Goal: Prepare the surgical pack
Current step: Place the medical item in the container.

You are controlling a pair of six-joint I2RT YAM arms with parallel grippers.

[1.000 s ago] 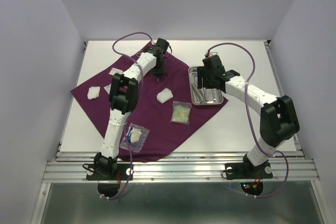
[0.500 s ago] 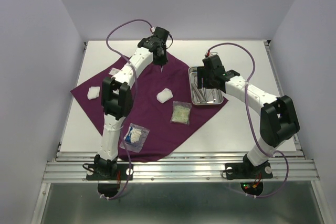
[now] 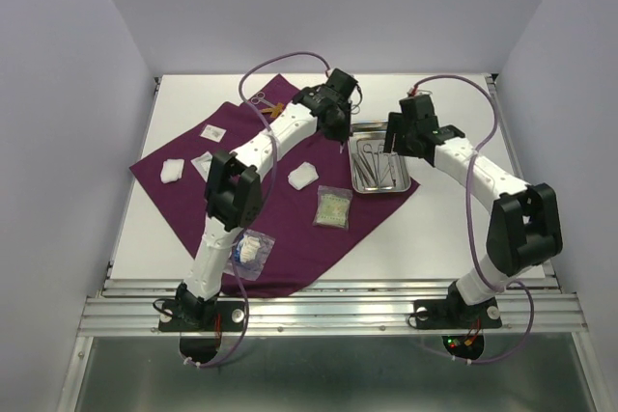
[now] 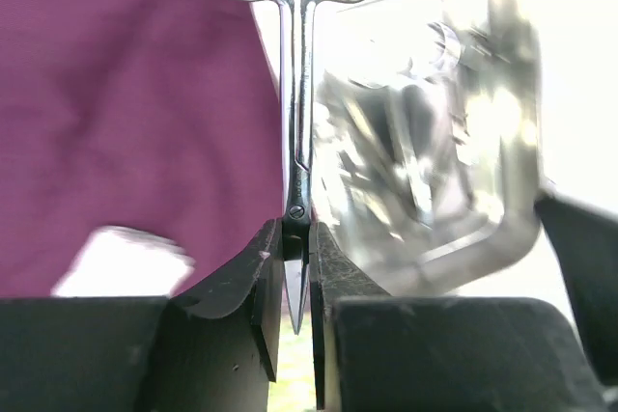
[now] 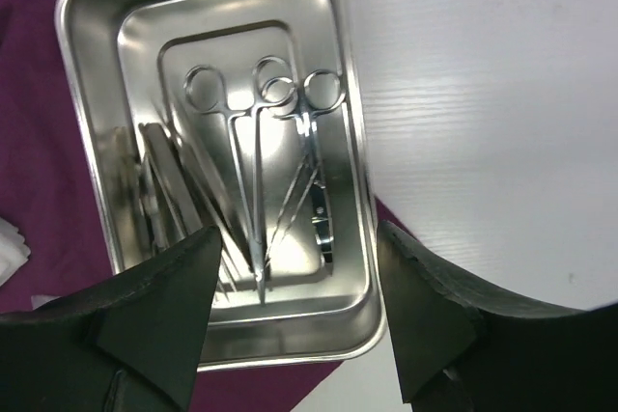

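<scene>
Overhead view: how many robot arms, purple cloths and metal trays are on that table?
Robot arms: 2 (left, right)
Purple cloth: 1
Metal tray: 1
Total: 4

Dark-purple cloth (image 3: 280, 209) spread flat, strewn with white gauze pads (image 3: 302, 177) and clear packets (image 3: 333, 207); shiny steel tray (image 5: 290, 322) at its right corner holding scissors (image 5: 256, 171); second scissors (image 4: 297, 94) gripped at pivot.

Left tool (image 4: 296, 248) pinched narrow, right tool (image 5: 296, 238) spread wide
</scene>
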